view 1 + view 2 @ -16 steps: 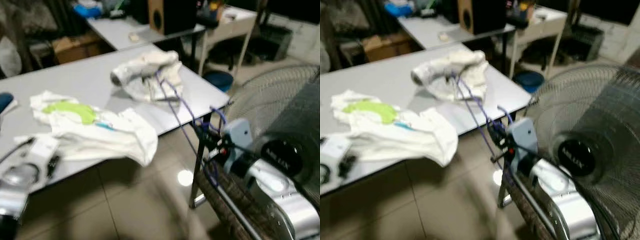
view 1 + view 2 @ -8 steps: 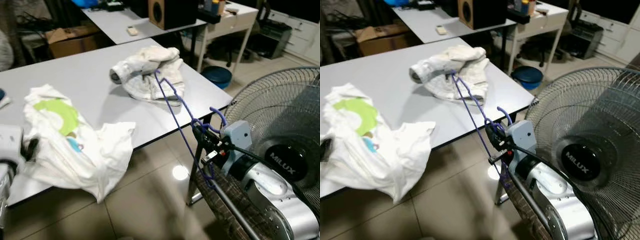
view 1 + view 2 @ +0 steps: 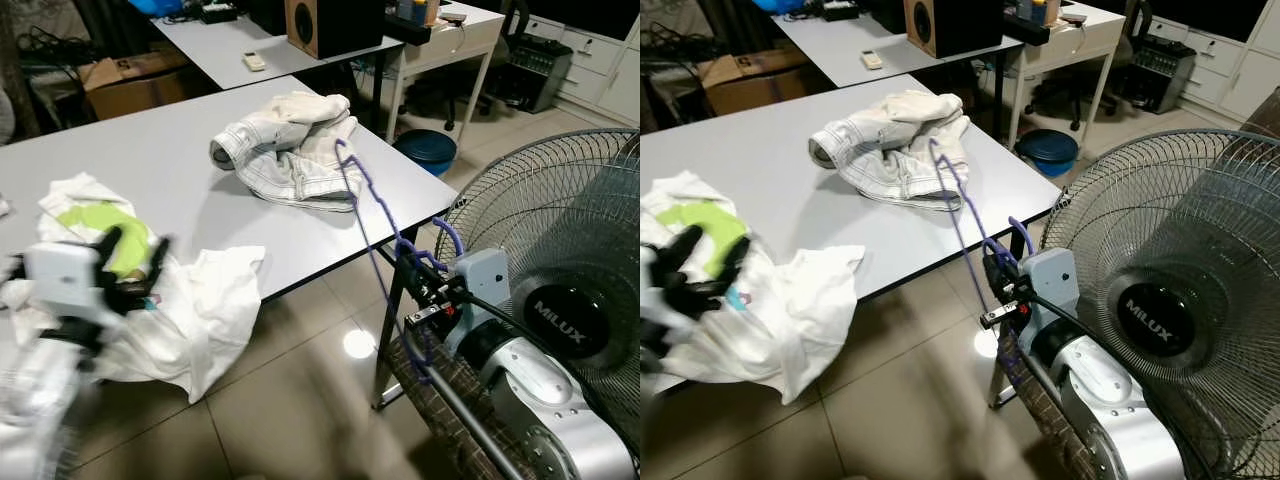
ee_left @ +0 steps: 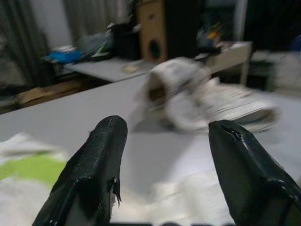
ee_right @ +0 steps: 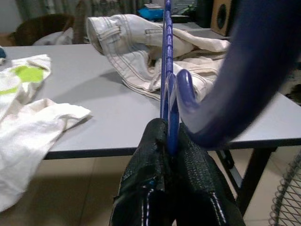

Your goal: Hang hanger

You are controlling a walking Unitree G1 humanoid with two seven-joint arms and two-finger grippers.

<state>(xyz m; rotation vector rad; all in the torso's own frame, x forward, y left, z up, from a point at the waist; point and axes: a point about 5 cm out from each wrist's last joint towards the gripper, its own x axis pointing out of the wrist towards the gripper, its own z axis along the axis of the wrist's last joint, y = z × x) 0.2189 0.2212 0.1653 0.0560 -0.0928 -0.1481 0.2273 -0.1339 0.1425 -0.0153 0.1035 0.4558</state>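
Observation:
A blue-purple hanger point(image 5: 165, 70) is pinched between my right gripper's black fingers; the right gripper point(image 3: 408, 268) is shut on it just off the table's near right corner, with the hanger's long arm pointing up over the table edge. My left gripper point(image 3: 135, 255) is raised and blurred above a white T-shirt with a green print point(image 3: 205, 305). In the left wrist view the left gripper point(image 4: 167, 136) stands open with nothing between its fingers.
Pale folded jeans point(image 3: 290, 150) lie on the grey table point(image 3: 180, 180) beyond the hanger. A large standing fan point(image 3: 565, 300) is close on the right of my right arm. A second table with a speaker point(image 3: 330, 25) stands behind. Tiled floor lies below.
My left arm has come up into view above the T-shirt. The right gripper keeps its hold on the hanger; the view has shifted a little.

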